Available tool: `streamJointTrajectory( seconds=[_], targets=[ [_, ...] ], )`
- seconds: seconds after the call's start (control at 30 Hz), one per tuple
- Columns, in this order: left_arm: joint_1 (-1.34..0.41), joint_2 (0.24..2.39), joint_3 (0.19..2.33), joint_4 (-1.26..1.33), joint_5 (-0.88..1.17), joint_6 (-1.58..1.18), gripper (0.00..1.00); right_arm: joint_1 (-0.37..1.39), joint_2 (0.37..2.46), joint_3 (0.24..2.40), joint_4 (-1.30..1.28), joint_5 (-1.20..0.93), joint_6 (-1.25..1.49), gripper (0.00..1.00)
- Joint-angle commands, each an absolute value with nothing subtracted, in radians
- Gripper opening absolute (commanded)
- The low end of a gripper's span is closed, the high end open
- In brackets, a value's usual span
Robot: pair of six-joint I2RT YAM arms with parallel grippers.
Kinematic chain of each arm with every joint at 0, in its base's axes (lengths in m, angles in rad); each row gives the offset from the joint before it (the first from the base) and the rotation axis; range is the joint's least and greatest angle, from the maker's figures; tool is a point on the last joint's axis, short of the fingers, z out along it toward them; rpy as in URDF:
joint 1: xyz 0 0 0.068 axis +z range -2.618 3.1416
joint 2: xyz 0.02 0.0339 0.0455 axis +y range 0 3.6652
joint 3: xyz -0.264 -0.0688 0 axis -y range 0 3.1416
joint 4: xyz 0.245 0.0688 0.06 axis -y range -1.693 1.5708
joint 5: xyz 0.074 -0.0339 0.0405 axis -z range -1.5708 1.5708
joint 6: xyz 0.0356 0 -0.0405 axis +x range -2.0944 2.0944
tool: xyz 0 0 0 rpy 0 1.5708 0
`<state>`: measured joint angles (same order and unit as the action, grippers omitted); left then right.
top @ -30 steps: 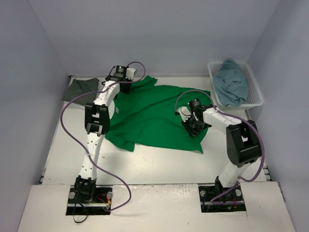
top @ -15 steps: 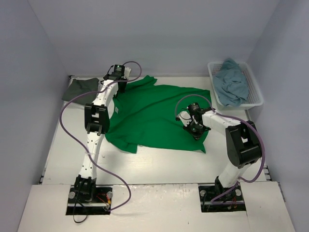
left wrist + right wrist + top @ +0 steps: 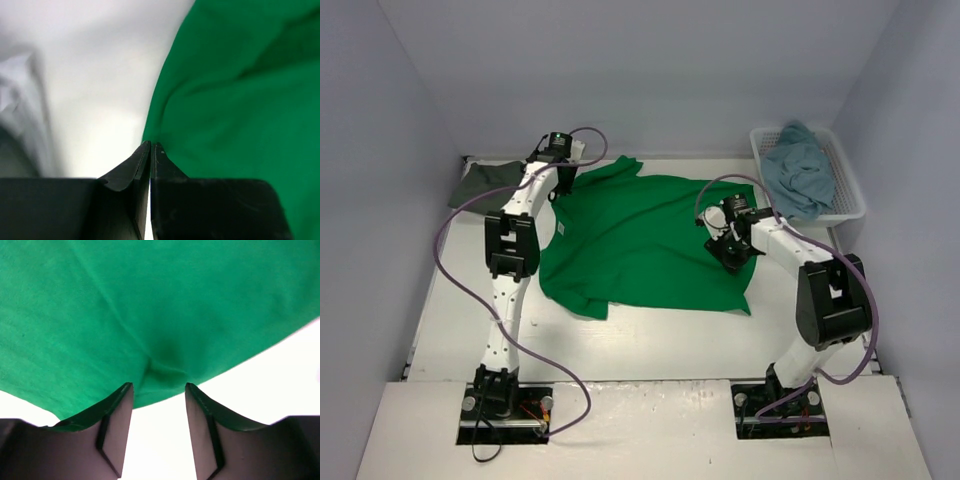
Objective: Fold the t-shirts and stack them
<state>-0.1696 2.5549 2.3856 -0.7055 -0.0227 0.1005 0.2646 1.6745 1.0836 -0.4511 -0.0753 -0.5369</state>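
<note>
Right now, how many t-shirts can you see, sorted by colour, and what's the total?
green t-shirt: 1
dark grey t-shirt: 1
teal-blue t-shirt, in the white basket: 1
Total: 3

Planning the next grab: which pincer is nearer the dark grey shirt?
Left. The left pincer sits just right of the dark grey shirt; the right pincer is far across the green shirt.

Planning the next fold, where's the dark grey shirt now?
In the top view, the dark grey shirt lies at the far left corner of the table, just left of the green shirt.
</note>
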Motion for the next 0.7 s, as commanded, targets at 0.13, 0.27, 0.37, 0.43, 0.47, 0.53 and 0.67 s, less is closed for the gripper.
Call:
streamJointTrajectory(
  seconds=[0.13, 0.27, 0.37, 0.43, 0.47, 0.53, 0.67],
  targets=[
    [-0.146, 2.095, 2.200, -0.768, 0.070, 0.140, 0.00, 0.248, 1.500, 1.120, -0.476, -0.143, -0.523, 0.45],
    [-0.147, 1.903, 2.022, -0.795, 0.244, 0.185, 0.00, 0.264, 1.453, 1.056, -0.477, -0.156, -0.570, 0.47],
    [-0.147, 1.763, 1.870, -0.808, 0.376, 0.228, 0.03, 0.293, 1.387, 0.976, -0.476, -0.182, -0.639, 0.48],
    [-0.149, 1.668, 1.759, -0.816, 0.437, 0.262, 0.07, 0.305, 1.345, 0.928, -0.477, -0.175, -0.663, 0.48],
    [-0.150, 1.636, 1.720, -0.813, 0.446, 0.290, 0.10, 0.317, 1.319, 0.911, -0.477, -0.155, -0.699, 0.48],
    [-0.149, 1.554, 1.614, -0.808, 0.460, 0.311, 0.16, 0.321, 1.293, 0.867, -0.476, -0.144, -0.741, 0.50],
    [-0.150, 1.433, 1.447, -0.779, 0.471, 0.362, 0.34, 0.324, 1.238, 0.812, -0.476, -0.115, -0.821, 0.54]
  ],
)
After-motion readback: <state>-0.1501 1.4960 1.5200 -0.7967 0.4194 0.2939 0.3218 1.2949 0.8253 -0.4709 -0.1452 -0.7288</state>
